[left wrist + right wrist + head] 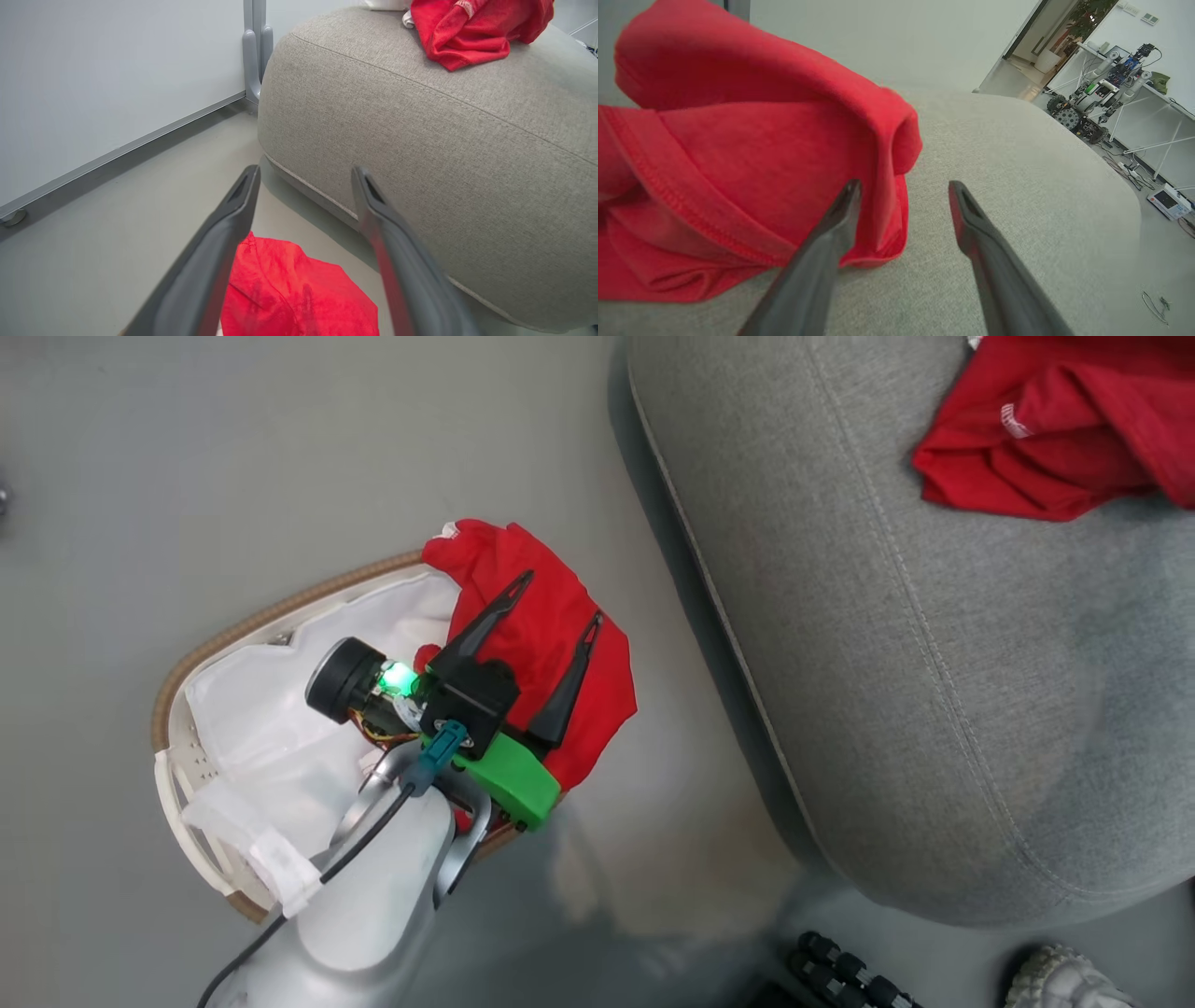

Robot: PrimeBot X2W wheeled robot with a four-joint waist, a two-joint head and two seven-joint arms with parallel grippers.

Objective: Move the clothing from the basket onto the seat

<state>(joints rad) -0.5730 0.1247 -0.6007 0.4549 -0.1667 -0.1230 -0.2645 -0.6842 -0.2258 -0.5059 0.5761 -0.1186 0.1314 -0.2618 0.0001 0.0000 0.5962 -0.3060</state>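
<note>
left gripper (565, 595) spread, empty, above clothing (504, 551) in basket (280, 607); right gripper (903, 184) spread, empty, by red garment (738, 140) on seat (1017, 186)

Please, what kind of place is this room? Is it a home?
Probably a robotics lab or test room, not a home. Beyond the grey sofa a wheeled machine with cables stands by a white bench, and the wall is a plain panel on a metal foot.

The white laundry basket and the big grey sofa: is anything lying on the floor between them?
No. In the head view, bare grey floor separates the white perforated plastic basket from the grey fabric sofa.
</note>
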